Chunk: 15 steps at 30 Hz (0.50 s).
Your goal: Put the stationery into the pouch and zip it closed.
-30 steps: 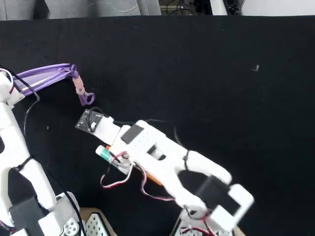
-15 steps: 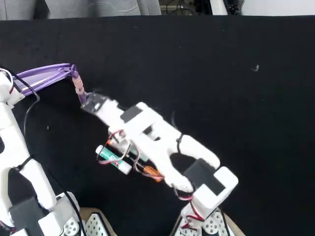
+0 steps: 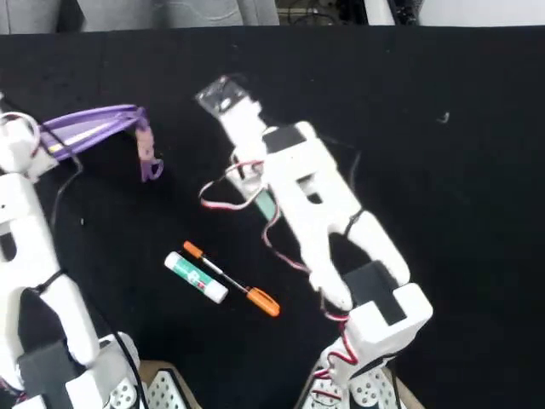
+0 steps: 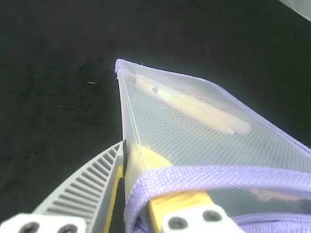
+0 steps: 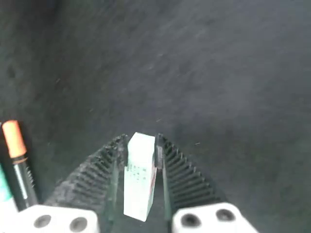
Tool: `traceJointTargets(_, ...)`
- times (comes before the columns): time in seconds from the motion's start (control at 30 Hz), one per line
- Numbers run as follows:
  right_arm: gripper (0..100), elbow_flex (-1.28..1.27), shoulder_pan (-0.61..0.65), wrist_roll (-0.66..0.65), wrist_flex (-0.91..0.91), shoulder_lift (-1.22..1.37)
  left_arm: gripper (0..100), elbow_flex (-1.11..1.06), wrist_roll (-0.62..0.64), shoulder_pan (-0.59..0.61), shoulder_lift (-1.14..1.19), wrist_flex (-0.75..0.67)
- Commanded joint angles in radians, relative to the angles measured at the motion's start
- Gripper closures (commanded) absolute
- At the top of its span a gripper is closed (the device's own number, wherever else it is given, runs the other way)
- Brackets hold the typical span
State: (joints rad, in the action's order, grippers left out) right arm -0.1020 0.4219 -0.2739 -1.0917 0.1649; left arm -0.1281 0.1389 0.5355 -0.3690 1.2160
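My left gripper (image 3: 41, 141) is shut on the rim of the purple-edged mesh pouch (image 3: 95, 126), holding it up at the far left of the table. Its zipper pull (image 3: 149, 160) hangs down. Through the pouch mesh (image 4: 194, 131) a pale stick-shaped item shows, and the left gripper (image 4: 124, 151) pinches the pouch's edge. My right gripper (image 3: 218, 92) is over the middle of the table, to the right of the pouch. It is shut on a small white eraser (image 5: 140, 177). A green-and-white glue stick (image 3: 196, 277) and an orange-capped pen (image 3: 230, 279) lie on the cloth near the front.
Black cloth (image 3: 443, 187) covers the whole table. The right arm's red and white cables (image 3: 223, 194) hang above the middle. The arm bases stand at the front edge. The orange pen cap (image 5: 13, 138) lies near the right gripper's fingers.
The right arm rose off the glue stick and pen and swung toward the back of the table with the eraser. The pouch shifted slightly to the right.
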Motion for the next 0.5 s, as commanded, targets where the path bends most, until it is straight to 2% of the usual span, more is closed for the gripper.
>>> traceJointTargets(0.0, 98.7, 0.134, -0.055, 0.055, -0.029, -0.130, 97, 0.084, -0.005, -0.111, -0.006, 0.043)
traceJointTargets(0.1, 98.7, 0.139, -0.077, 0.127, -0.020, -0.237, 97, 0.147, -0.005, -0.185, -0.006, 0.109)
traceJointTargets(0.23, 98.7, 0.125, -0.081, 0.144, 0.028, -0.361, 97, 0.211, -0.002, -0.266, -0.005, 0.180)
traceJointTargets(0.47, 98.7, -0.012, -0.080, 0.233, 0.195, -0.598, 97, 0.216, 0.002, -0.351, -0.005, 0.216)
